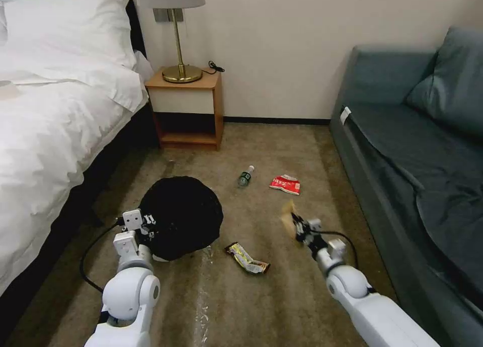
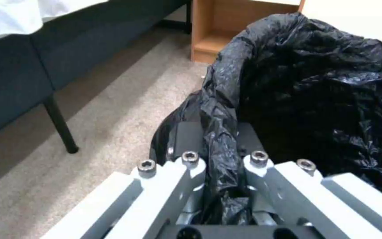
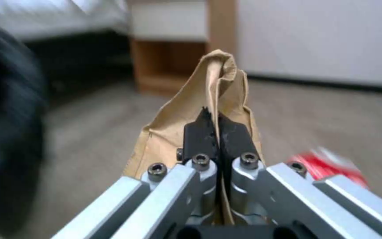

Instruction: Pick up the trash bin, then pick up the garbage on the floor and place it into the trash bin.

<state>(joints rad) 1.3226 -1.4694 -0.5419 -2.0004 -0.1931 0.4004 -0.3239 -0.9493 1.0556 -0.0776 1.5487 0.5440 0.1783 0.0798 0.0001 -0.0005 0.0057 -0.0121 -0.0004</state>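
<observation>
Holding the trash bin (image 1: 183,216) by its near rim: left gripper (image 2: 220,159) clamped on the black bag folded over that rim, one finger inside and one outside, as the left wrist view makes plain. Judged done, then, the first step, though from the head view cannot tell whether the trash bin is raised off the carpet (image 1: 282,307) or resting on it, tipped toward the arm.

Carrying one piece of garbage: crumpled brown paper bag (image 3: 200,116) pinched between the closed fingers of the right gripper (image 1: 298,225), held off the floor, to the right of the trash bin and well apart from it. Judged mid-transfer, not yet over the opening, not yet dropped.

Left to collect, three pieces on the carpet: shiny yellow-black wrapper (image 1: 246,258) just beside the trash bin, between the two arms; small clear bottle (image 1: 245,176) farther ahead; red-and-white packet (image 1: 285,184) to the right of that bottle.

Flanking the work area: bed (image 1: 55,136) on the left, nightstand (image 1: 188,110) with lamp (image 1: 177,35) against the far wall, grey sofa (image 1: 417,151) on the right.
</observation>
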